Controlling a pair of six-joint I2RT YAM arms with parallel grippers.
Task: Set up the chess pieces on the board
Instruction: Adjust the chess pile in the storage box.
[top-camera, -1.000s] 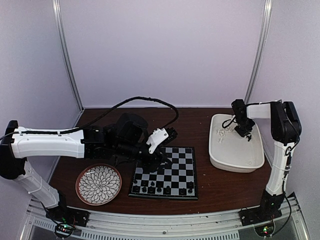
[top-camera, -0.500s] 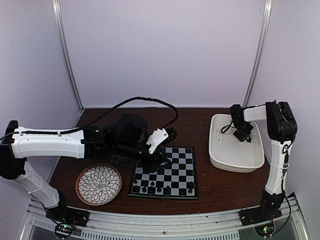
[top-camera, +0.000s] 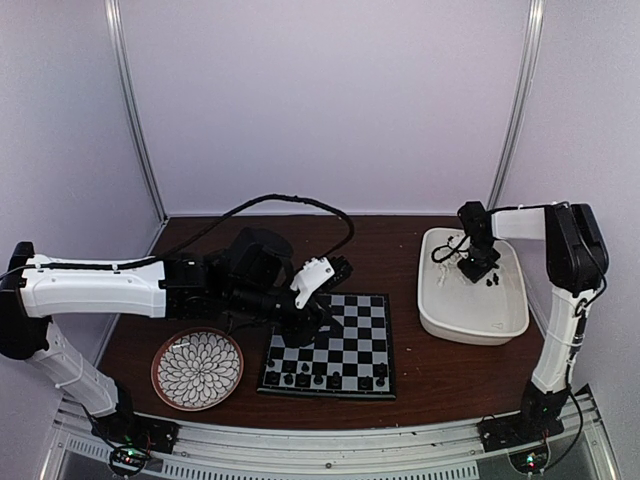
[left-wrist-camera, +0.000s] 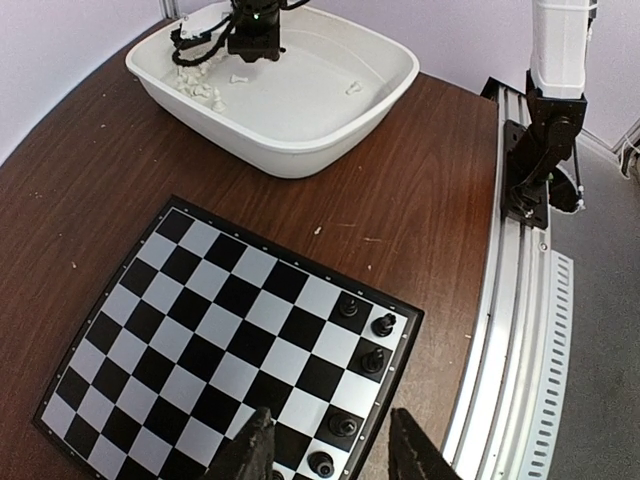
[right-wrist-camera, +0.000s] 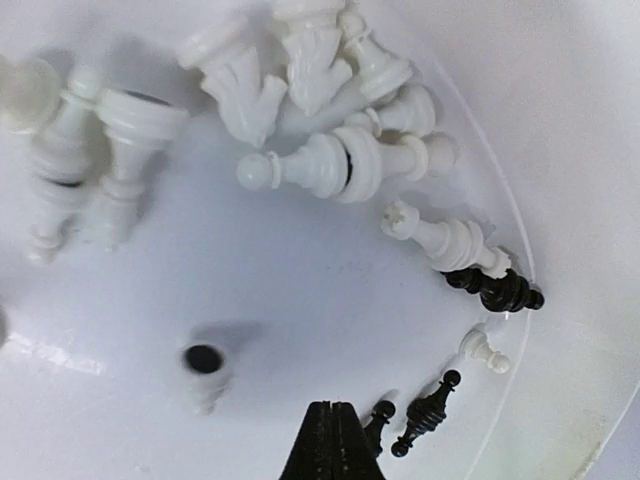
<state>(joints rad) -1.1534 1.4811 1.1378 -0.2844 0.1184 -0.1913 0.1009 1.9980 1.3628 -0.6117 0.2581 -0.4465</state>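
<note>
Currently, note the left gripper (left-wrist-camera: 330, 452) spread, with nothing between its fingers, poised over the edge rows of the board (left-wrist-camera: 200, 330). Find several black pieces (left-wrist-camera: 383, 325) standing on squares just ahead of those fingers. Note the right gripper (right-wrist-camera: 330, 445) pressed together, pinching nothing, low inside the white tub (left-wrist-camera: 300, 150). Find white pieces (right-wrist-camera: 330, 165) heaped ahead of its tip and three loose black pieces (right-wrist-camera: 495, 290) lying to the right of it.

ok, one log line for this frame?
left hand open, over left part of board | right hand shut, in tub above loose pieces | black pieces standing along board's near edge
</note>
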